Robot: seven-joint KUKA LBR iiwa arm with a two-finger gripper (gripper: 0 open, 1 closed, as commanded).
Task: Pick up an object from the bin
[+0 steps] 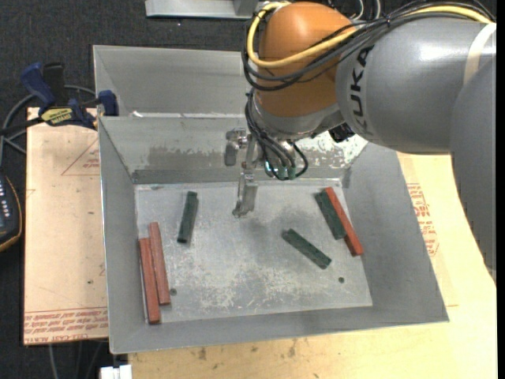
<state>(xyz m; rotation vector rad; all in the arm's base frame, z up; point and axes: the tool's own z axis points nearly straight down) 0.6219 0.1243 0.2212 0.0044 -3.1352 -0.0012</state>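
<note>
Orange wrist cover (pixel 304 54) and the grey arm link (pixel 426 77) behind it stand highest over the bin (pixel 118 235), reaching in from the right. Yellow and black cables (pixel 260 61) loop around the cover. Below the cover, the gripper (pixel 242 208) hangs down with a slight tilt toward the far centre of the bin floor. Its tip is low over bare metal, just in front of the far wall. Claw state: cannot be determined, because the claw presents as one narrow blade and its opening is not readable. Whether it holds anything likewise cannot be told. The tip stands between two candidate objects and is apart from both. The left green bar (pixel 187 217), a dark, slim stick, lies to the left of the tip with its long axis running roughly near to far. The centre green bar (pixel 307 248), of the same kind, lies to the right of the tip and nearer, set diagonally. Farther right, the right green bar (pixel 331 214) and the right red bar (pixel 345 222) lie side by side on a diagonal, touching along their length. At the near left, the outer red bar (pixel 147 281) and the inner red bar (pixel 160 263) lie side by side, touching, with long axes running near to far, well apart from the gripper.
</note>
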